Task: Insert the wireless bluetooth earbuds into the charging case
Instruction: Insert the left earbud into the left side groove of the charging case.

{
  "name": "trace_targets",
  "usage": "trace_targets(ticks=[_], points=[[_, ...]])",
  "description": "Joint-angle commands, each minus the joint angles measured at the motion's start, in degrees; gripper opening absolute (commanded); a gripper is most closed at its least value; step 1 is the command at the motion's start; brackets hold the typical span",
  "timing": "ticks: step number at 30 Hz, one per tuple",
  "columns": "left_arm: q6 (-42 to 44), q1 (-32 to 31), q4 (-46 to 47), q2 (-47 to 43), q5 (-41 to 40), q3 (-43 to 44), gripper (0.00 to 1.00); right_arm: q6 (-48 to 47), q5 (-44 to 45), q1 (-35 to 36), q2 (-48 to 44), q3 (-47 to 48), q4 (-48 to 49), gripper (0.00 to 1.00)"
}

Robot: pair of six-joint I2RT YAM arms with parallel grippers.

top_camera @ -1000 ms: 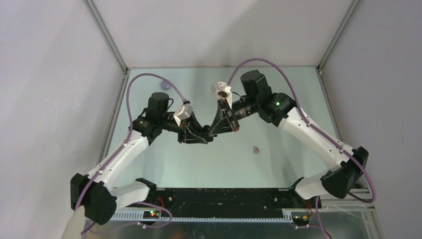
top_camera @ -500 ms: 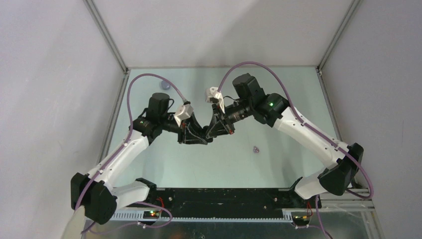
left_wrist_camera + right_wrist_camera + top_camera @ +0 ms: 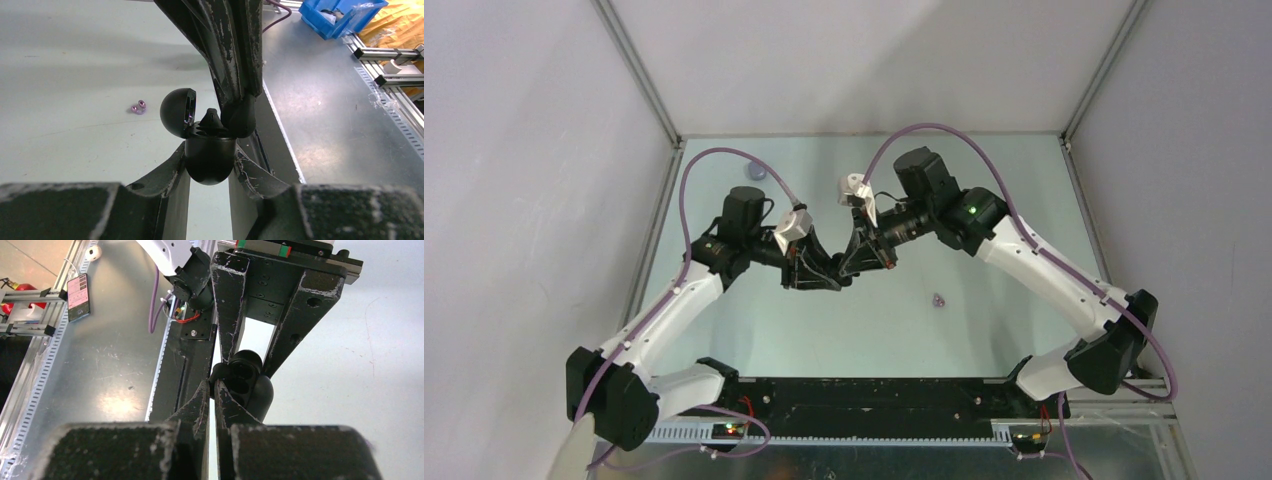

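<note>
Left arm: reaches inward; left gripper (image 3: 210, 150) clasps the open black charging case (image 3: 209, 170) upright.
Right arm: angled down opposite; right gripper (image 3: 215, 387) pinches a black earbud (image 3: 212, 120) at its mouth.
Lilac earbuds (image 3: 138, 106): on the table (image 3: 984, 180), side by side.

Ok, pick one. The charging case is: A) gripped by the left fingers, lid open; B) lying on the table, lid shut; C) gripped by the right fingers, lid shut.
A: the left wrist view shows the charging case clamped between the left fingers, its lid swung open.
</note>
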Motion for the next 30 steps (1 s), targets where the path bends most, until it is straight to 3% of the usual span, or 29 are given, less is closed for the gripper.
trace_targets(ticks=[1,12,30], points=[[1.4,-0.5,0.9,-0.6,1.9,1.6,0.0,0.1,0.6,-0.3,-2.2,2.1,1.0,0.0],[1.4,-0.5,1.1,-0.4,1.4,1.5,0.0,0.7,-0.3,-0.4,-2.9,2.8,0.3,0.0],[1.5,-0.5,0.9,-0.6,1.8,1.6,0.0,0.0,6.6,1.6,-0.9,1.5,1.7,0.0]])
